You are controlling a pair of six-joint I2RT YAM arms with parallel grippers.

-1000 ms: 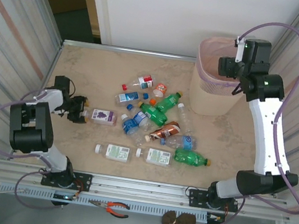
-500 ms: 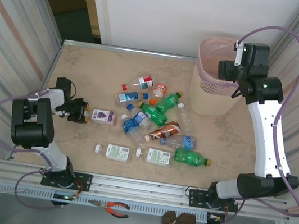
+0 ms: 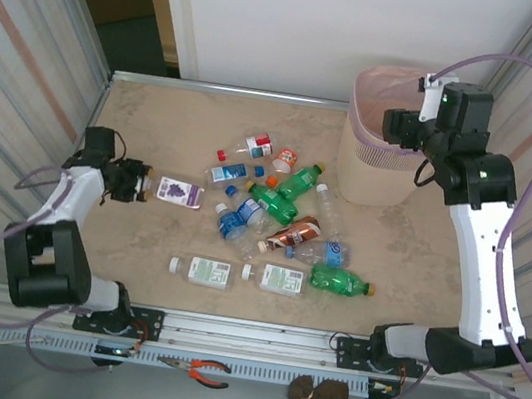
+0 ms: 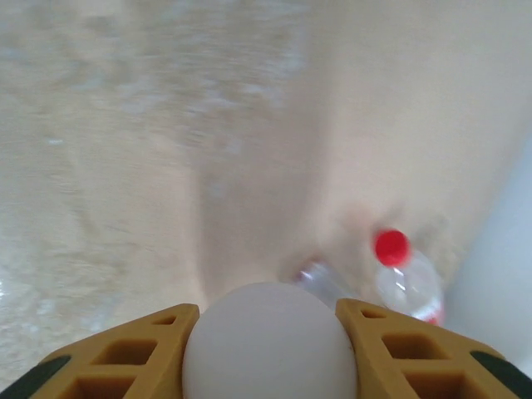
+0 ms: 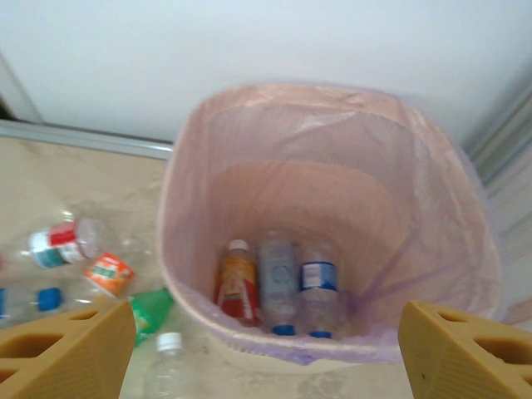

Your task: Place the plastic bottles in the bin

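Now, at far left, our left gripper (image 3: 135, 182) has just closed on the white bottle (image 3: 178, 190) with the purple label and drawn it off its old spot, so we judge it ready to carry. Mid-table, the other bottles (image 3: 279, 212) lie scattered, unmoved. Further right, the bin (image 3: 375, 181) holds three bottles (image 5: 274, 287); our right gripper (image 3: 401, 126) hovers above it as before, jaws wide, empty.

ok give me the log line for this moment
left gripper: shut on white bottle | right gripper: open over bin | bin: three bottles inside | table: many bottles lying
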